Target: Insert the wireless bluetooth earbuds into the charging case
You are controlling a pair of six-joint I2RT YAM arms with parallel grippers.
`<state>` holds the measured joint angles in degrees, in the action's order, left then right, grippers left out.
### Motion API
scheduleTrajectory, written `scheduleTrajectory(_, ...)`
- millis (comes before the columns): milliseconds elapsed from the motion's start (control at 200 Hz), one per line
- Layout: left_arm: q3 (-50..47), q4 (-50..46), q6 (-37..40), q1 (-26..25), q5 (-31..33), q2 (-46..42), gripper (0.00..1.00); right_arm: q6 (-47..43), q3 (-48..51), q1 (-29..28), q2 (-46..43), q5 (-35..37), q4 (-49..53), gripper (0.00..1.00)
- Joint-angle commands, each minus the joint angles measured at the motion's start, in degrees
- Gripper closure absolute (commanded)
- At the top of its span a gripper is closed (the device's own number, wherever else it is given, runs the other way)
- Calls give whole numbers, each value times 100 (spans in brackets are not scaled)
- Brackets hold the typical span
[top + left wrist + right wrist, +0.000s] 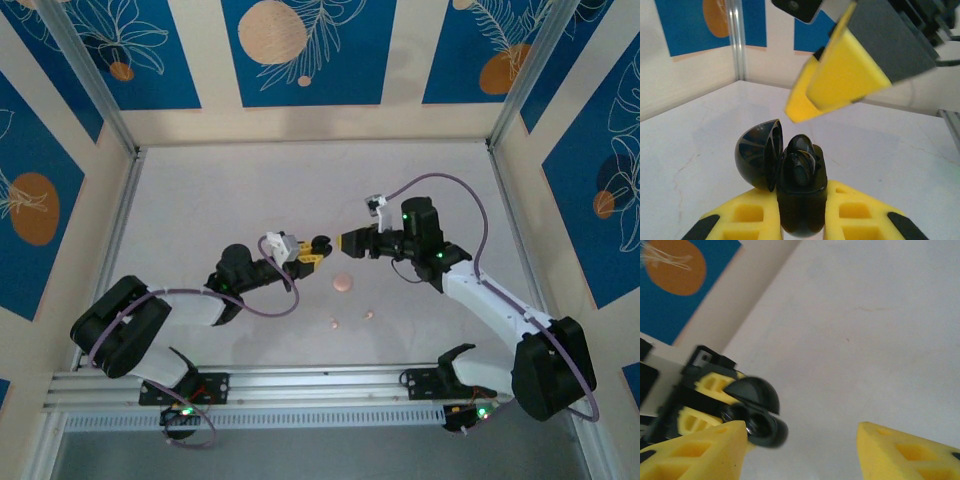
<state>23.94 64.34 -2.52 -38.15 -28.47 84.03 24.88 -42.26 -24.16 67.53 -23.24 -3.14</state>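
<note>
A black earbud (803, 146) appeared to sit in one socket of the open black charging case (801, 200), though whether it was fully seated could not be told. The case's lid (757, 157) stood hinged back beside it. The case was held off the bench (230, 190), above its middle. Two pale pink earbuds (334, 323) lay loose on the bench towards its near edge, a little apart from each other, with a round pink case (343, 283) just beyond them.

The left jaws were clamped on the lower body of the black case, with the open top pointing at the right arm (490, 300). The right jaws stood wide apart with nothing between them, and their yellow fingers (695, 452) hung close over the case without touching it.

The likeliest trouble would come from the grip. The case was glossy, rounded and pinched low down, so a press from the right jaws that landed off-centre could twist it or squeeze it out of the clamp. A finger that caught the raised lid could swing it down onto a bud that was not yet home, or lever the case sideways. If the black bud sat proud of its socket, a glancing touch could flick it out, and it would drop to the bench. The pink buds were tiny and lay flat on a smooth surface. I judged that a pinch closing slightly off would send one skidding towards the near edge instead of lifting it.
</note>
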Motion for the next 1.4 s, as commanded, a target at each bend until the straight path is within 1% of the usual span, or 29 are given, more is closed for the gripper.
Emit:
scheduleTrajectory(0,5,448,-19,-35,-540,-96,83,166,-181,60,226,-1117,-486,40)
scheduleTrajectory(155,5,640,-121,-36,-810,-53,83,226,-429,52,644,-1618,-555,40)
scheduleTrajectory(340,22,619,-130,-29,-830,-53,83,323,-433,25,840,-2250,-895,41)
scheduleTrajectory(445,40,513,-117,-27,-725,-62,82,326,-348,16,744,-2468,-1078,44)
scheduleTrajectory(680,27,296,-38,-27,-564,-136,83,296,-108,26,296,-2814,-1255,54)
scheduleTrajectory(875,9,198,-1,-27,-518,-222,83,103,7,73,35,-2776,-859,59)
scheduleTrajectory(940,5,206,-2,-27,-547,-242,83,60,14,117,-11,-2611,-724,59)
scheduleTrajectory(970,-8,211,-7,-26,-591,-247,83,81,3,142,-41,-2390,-644,58)
scheduleTrajectory(1020,-12,265,-22,-28,-698,-247,83,53,-90,181,-50,-1892,-341,52)
scheduleTrajectory(1060,-13,337,-48,-26,-784,-247,83,-25,-161,200,-4,-1782,-198,47)
scheduleTrajectory(1145,-21,481,-114,-30,-941,-231,83,-68,-292,205,223,-1936,-208,42)
scheduleTrajectory(1275,9,637,-220,-28,-1131,-179,82,-121,-558,52,654,-2367,-213,41)
scheduleTrajectory(1395,56,633,-247,-30,-1170,-124,82,-188,-631,-129,784,-2747,-341,41)
